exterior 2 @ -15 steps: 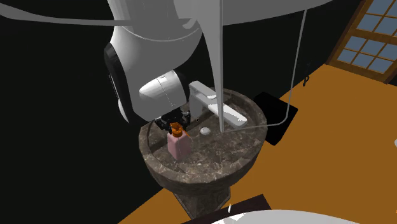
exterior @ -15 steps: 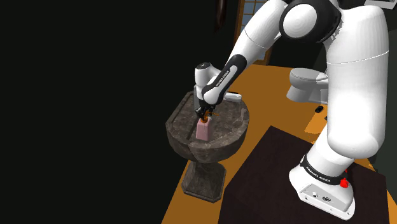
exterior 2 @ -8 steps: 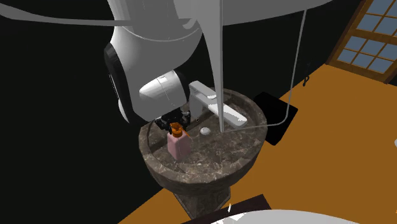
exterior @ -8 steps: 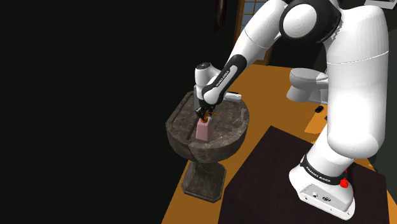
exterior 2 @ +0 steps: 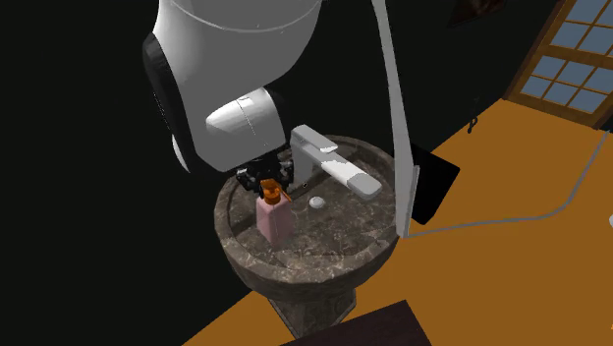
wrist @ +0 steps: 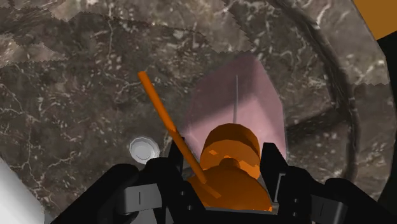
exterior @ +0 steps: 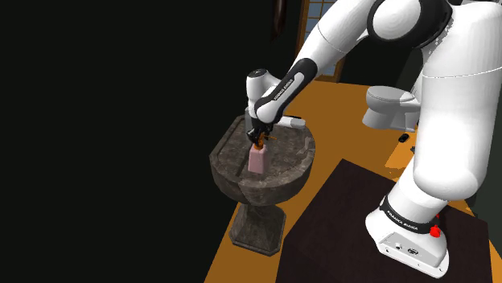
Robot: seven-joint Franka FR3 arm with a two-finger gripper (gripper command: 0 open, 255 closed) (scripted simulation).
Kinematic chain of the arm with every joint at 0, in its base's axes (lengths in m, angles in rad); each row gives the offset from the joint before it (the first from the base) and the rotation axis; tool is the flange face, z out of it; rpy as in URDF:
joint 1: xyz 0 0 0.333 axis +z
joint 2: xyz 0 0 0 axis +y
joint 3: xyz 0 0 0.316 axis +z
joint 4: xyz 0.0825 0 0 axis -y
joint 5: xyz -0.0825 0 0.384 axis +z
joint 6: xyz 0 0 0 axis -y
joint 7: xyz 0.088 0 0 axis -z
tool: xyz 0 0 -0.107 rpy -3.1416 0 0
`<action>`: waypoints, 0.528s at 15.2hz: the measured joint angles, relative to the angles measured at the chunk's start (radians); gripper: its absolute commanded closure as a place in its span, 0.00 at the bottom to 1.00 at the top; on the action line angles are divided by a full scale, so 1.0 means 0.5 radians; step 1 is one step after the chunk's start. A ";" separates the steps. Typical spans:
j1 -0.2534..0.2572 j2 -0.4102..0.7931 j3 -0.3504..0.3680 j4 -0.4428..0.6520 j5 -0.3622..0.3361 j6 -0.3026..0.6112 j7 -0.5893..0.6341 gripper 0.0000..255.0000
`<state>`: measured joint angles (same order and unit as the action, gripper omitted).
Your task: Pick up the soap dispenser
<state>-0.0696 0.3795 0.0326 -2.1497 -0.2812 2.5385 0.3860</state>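
— Two fingers (wrist: 275, 172) of the black claw (exterior 2: 267, 185): released or clenched?
— Clenched on the orange pump cap of the pale pink, boxy soap dispenser (exterior 2: 275, 220), which is upright just beneath the claw.
— And under that?
— A dark veined stone basin (exterior 2: 324, 270); its small white drain plug (exterior 2: 317, 202) lies near the dispenser.

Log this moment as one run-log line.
black gripper: shut on orange pump | pink square soap dispenser: upright in dark marbled stone basin
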 measured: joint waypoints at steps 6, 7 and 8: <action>-0.010 -0.124 0.022 0.003 0.042 -0.125 -0.041 1.00; -0.011 -0.141 0.025 0.009 0.048 -0.147 -0.049 1.00; -0.013 -0.155 0.026 0.009 0.053 -0.161 -0.055 1.00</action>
